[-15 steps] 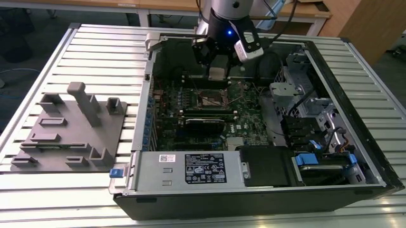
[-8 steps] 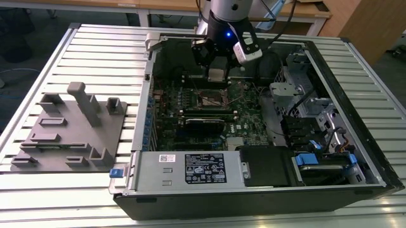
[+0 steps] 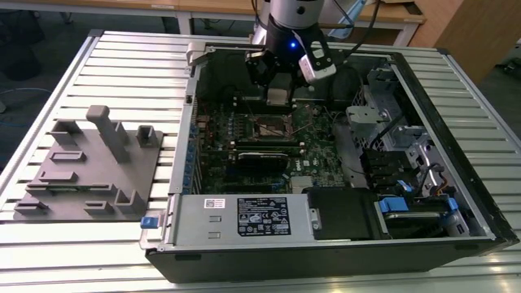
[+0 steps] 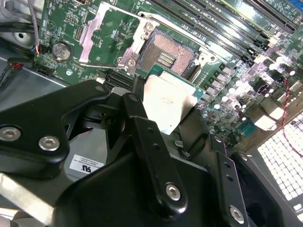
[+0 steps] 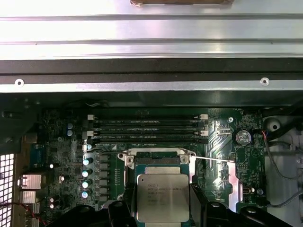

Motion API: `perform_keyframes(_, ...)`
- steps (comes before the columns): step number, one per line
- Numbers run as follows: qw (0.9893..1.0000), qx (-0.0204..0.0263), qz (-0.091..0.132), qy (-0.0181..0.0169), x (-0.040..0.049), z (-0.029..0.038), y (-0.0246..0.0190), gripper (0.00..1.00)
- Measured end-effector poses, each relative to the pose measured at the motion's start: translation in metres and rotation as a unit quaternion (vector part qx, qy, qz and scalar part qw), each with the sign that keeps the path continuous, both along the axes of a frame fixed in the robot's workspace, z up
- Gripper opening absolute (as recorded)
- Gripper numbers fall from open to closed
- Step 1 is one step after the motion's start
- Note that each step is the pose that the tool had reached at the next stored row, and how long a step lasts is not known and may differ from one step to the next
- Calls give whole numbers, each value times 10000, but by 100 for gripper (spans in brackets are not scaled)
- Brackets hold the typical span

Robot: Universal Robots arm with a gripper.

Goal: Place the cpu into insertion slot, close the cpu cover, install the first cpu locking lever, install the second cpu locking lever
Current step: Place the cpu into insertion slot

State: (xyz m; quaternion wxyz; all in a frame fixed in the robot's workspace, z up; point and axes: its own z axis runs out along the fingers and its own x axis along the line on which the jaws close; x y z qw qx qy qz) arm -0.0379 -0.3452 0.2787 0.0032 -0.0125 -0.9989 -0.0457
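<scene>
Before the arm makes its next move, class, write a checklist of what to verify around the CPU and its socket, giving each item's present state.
1. The gripper grips the cpu by two opposite edges: ok.
2. The insertion slot is empty, contacts bare: ok.
3. The cpu cover is swung clear of the slot: ok.
4. The cpu's corner mark matches the slot: cannot tell.
5. The cpu is seated in the slot: not ok, it is held clear of it.

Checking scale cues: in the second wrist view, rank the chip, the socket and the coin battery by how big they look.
1. chip: looks largest, but it is nearest the camera, so its lead over the socket is unsure
2. socket
3. coin battery: clearly smallest
</scene>
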Motion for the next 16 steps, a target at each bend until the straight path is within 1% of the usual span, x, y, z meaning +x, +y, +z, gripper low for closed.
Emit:
perform_keyframes(9,10000,0,-5,-1,0,-3,0,54)
perform_keyframes(13,9999,0,-166,0,0,-7,0,54)
perform_keyframes(16,9998,0,-196,-1,0,-7,0,54)
